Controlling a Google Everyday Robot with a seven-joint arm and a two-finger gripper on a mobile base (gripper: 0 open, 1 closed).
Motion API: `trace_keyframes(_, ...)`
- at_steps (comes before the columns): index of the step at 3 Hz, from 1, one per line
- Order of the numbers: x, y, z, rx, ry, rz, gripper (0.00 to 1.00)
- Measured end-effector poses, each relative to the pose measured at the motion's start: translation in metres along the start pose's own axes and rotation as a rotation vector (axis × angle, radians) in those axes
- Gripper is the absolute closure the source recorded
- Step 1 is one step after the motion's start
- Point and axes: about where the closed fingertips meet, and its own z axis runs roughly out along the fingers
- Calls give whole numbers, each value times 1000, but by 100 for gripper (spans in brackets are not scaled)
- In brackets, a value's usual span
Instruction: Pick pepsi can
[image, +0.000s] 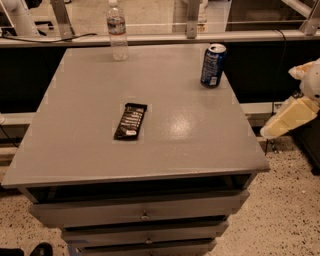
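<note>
While the pepsi can (213, 65) stands upright near the far right corner of the counter (75, 125), close to the right edge, nothing touches it. The gripper (290, 116) shows only as a pale shape beyond the right edge of the counter, higher than the top and well apart from the can. Whether it is open or closed cannot be told from here, though it plainly does not have the can.

A water bottle (117, 31) stands at the far edge, left of the middle, and a flat black snack wrapper (130, 121) lies near the centre of the top. Both are well apart from the can, so neither is likely to get in the way. Below the front edge are drawers (145, 212).

The reach has begun, and the main risk, as I judge it, comes from where the can sits. Coming from the right side, the arm has to pass over the right edge first; too low a path would strike the counter itself. A sideways nudge on arrival could tip the can, since it looks light and narrow, and from there it might roll toward the right edge and drop to the floor. A grip placed too high or off centre on the smooth round wall could slip as the can is lifted. Closing before the can is squarely between the two sides would push it along rather than take it.
</note>
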Motion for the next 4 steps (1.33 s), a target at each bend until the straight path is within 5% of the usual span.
trace_keyframes(2, -23, -84, 70, 98, -351, 208, 0)
trace_keyframes(4, -87, -129, 140, 42, -630, 295, 0)
